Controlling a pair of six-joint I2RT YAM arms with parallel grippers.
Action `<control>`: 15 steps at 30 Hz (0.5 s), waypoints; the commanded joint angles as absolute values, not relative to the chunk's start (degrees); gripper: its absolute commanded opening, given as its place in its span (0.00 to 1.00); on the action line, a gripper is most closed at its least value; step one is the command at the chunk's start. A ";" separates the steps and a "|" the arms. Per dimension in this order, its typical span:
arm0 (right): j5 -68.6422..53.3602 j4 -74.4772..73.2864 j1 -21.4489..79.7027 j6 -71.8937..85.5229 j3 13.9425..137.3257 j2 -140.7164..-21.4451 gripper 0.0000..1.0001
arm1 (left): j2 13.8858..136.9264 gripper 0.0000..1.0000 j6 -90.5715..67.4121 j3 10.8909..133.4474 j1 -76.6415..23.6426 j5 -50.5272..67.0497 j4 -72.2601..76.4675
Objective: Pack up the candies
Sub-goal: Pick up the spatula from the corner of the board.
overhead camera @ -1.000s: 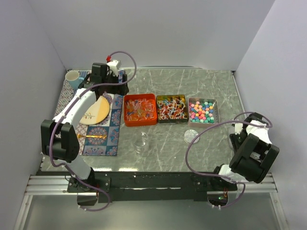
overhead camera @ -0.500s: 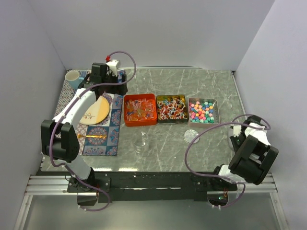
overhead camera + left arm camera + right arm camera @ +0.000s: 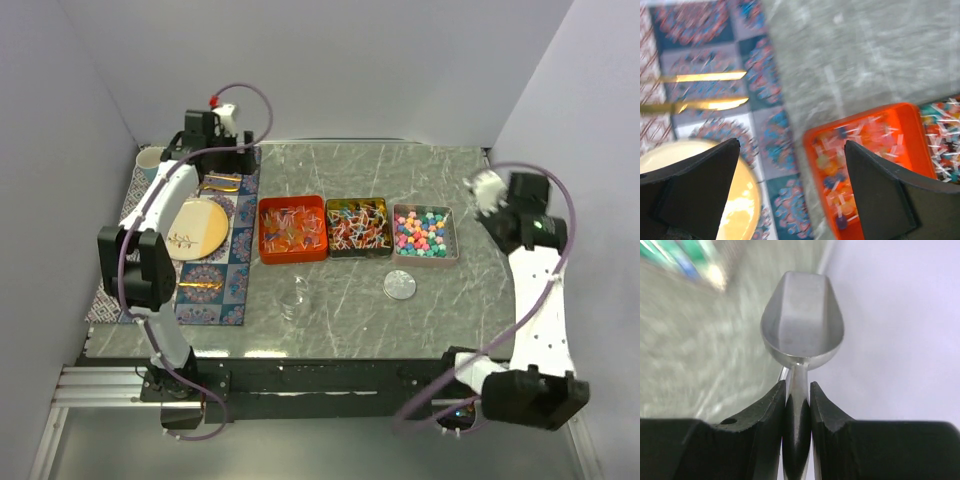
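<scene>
Three trays (image 3: 358, 255) of candies (image 3: 423, 232) (leftmost orange), scoop (image 3: 802, 315) gripped

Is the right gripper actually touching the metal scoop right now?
Touching. The right wrist view shows the right gripper pinching the scoop by its thin handle, no gap either side.

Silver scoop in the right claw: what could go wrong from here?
1. The right gripper pinches the silver metal scoop only by its thin handle, so it could twist or slip when pushed into the colourful ball candies.
2. The small clear container looks narrow and stands unheld, so poured candies might spill onto the grey marble table or tip it.
</scene>
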State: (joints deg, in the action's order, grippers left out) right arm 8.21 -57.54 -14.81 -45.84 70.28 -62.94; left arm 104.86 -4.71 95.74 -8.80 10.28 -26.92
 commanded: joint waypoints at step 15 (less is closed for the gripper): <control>18.79 -72.23 18.37 -70.74 123.38 -107.48 0.00 | 102.91 0.01 -3.61 88.68 -3.96 24.60 -30.15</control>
